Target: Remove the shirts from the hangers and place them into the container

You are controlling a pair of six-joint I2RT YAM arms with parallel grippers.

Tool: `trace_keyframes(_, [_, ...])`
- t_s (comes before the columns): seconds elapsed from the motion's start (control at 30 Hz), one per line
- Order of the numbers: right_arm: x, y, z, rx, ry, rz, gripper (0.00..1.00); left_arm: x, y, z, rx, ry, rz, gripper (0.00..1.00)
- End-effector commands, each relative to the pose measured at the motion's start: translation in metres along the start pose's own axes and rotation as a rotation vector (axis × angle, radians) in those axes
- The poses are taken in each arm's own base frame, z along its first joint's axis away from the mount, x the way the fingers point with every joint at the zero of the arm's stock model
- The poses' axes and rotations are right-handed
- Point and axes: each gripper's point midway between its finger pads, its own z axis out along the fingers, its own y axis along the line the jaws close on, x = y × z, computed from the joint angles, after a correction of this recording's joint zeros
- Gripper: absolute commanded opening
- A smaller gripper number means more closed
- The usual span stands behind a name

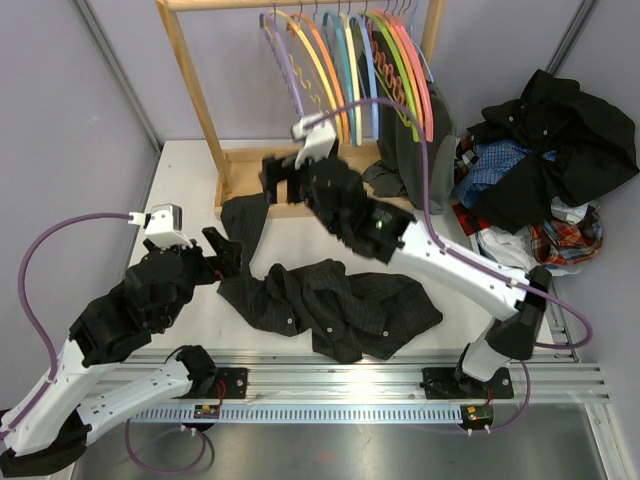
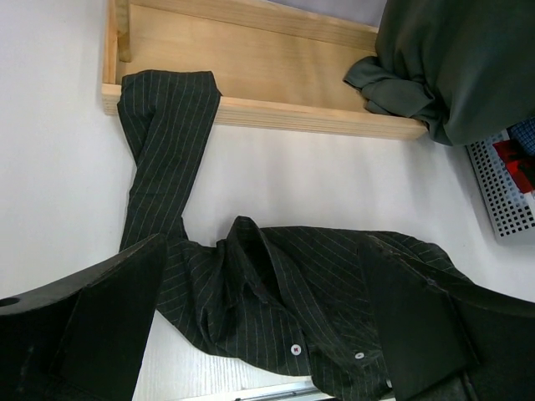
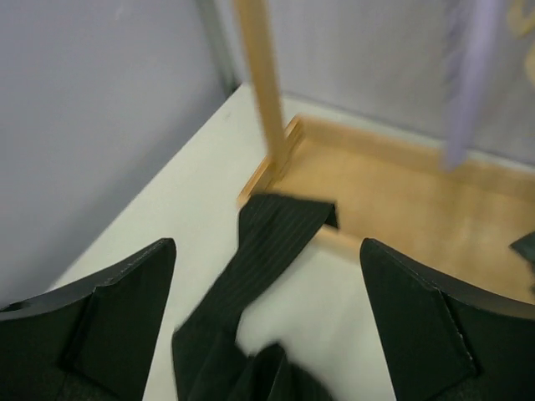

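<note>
Left gripper (image 2: 263, 244) nearest my lens: black fingers (image 2: 100, 326) wide apart, empty, over pinstriped charcoal shirt (image 1: 330, 305) crumpled on white table (image 1: 190, 170). Black shirt (image 1: 560, 140) heaped at perforated pale container (image 2: 501, 184). Right gripper (image 1: 285, 180) spread, holding nothing, above sleeve (image 3: 267, 242) draped on wooden frame base (image 3: 401, 200). Thin curved plastic hangers (image 1: 350, 70) on rail.

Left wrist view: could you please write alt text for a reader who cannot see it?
A dark pinstriped shirt lies crumpled on a white table, one sleeve reaching up onto the wooden base of a rack. The open left end effector shows its black fingers in the bottom corners. A grey garment fills the top right.
</note>
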Motion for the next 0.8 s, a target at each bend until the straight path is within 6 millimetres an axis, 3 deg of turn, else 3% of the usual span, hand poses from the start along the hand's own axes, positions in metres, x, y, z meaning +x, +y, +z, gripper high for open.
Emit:
trace_keyframes(0.0, [0.019,0.036,-0.063,-0.078,0.034,-0.064,0.99,-0.002,-0.002,-0.002,0.018,-0.02,-0.034,0.99])
trace_keyframes(0.1, [0.09,0.017,-0.09,0.019,0.189,-0.063,0.99,0.003,0.003,-0.003,0.011,-0.011,-0.038,0.99])
trace_keyframes(0.17, [0.146,-0.015,-0.111,0.108,0.308,-0.086,0.99,0.01,0.006,-0.003,0.006,0.004,-0.04,0.99])
trace_keyframes(0.2, [0.163,-0.021,-0.12,0.145,0.335,-0.037,0.99,0.011,0.006,-0.003,0.005,0.007,-0.041,0.99])
trace_keyframes(0.27, [0.201,-0.053,-0.147,0.275,0.395,0.003,1.0,0.016,0.009,-0.003,-0.002,0.017,-0.041,0.99])
trace_keyframes(0.37, [0.238,-0.081,-0.177,0.383,0.464,0.063,0.99,0.023,0.009,0.001,-0.009,0.034,-0.035,0.99])
trace_keyframes(0.47, [0.266,-0.089,-0.189,0.401,0.521,0.1,1.0,0.027,0.007,0.005,-0.009,0.044,-0.029,0.99])
trace_keyframes(0.57, [0.29,-0.071,-0.184,0.324,0.558,0.149,1.0,0.029,0.002,0.009,0.0,0.059,-0.02,0.99])
trace_keyframes(0.67, [0.306,-0.034,-0.17,0.177,0.574,0.249,0.99,0.032,0.001,0.011,-0.003,0.068,-0.016,0.99])
trace_keyframes(0.7, [0.301,-0.007,-0.16,0.078,0.554,0.325,0.99,0.032,0.001,0.011,-0.005,0.068,-0.015,0.99])
trace_keyframes(0.77, [0.316,0.008,-0.152,0.027,0.573,0.342,1.0,0.035,0.003,0.011,-0.008,0.069,-0.018,0.99])
